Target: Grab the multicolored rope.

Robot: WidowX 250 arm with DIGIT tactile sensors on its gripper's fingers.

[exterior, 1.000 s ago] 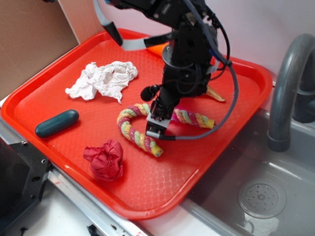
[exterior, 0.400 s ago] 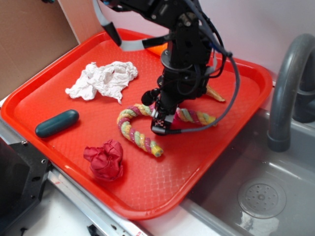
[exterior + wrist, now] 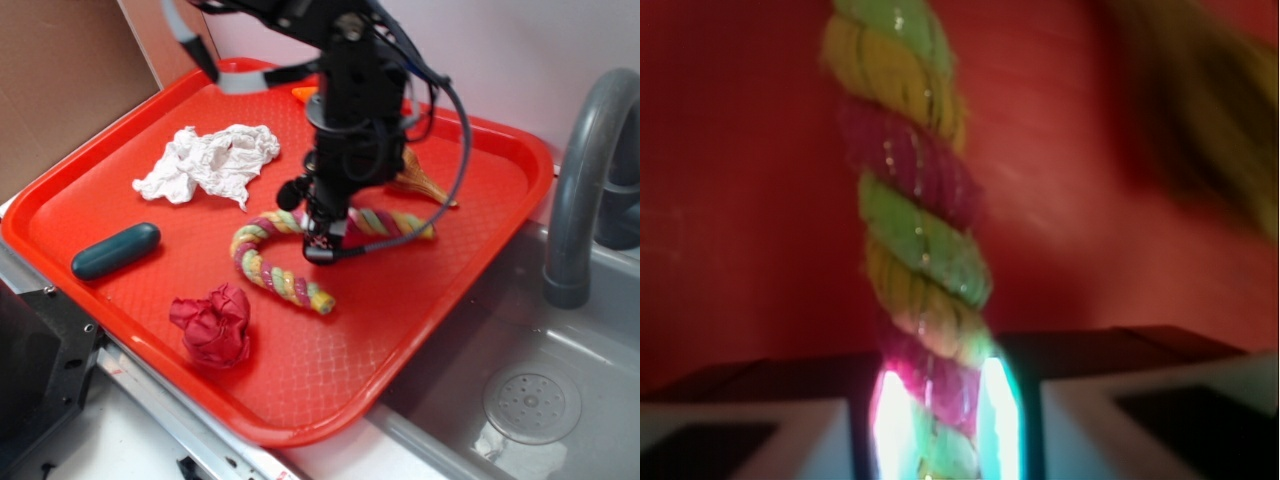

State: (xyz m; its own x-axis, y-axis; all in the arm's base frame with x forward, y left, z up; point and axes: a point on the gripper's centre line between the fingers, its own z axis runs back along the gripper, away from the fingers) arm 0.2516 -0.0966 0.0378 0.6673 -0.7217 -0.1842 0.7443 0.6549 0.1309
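Observation:
The multicolored rope (image 3: 265,268) lies in a cane-shaped bend in the middle of the red tray (image 3: 400,330). Its strands are yellow, pink, maroon and pale green. My gripper (image 3: 325,238) points down onto the straight part of the rope, just right of the bend. In the wrist view the rope (image 3: 915,200) runs up from between my gripper's (image 3: 938,420) two pads, which press on it from both sides. The gripper is shut on the rope. The arm hides the part of the rope behind it.
On the tray are a crumpled white paper (image 3: 210,160) at the back left, a dark teal capsule (image 3: 115,250) at the left, a wrinkly red cloth ball (image 3: 213,325) in front and a shell (image 3: 420,180) behind the arm. A grey faucet (image 3: 585,190) and sink (image 3: 530,400) are at the right.
The gripper has closed on the rope's straight part. The arm has shifted left, and the rope has shifted slightly left with it.

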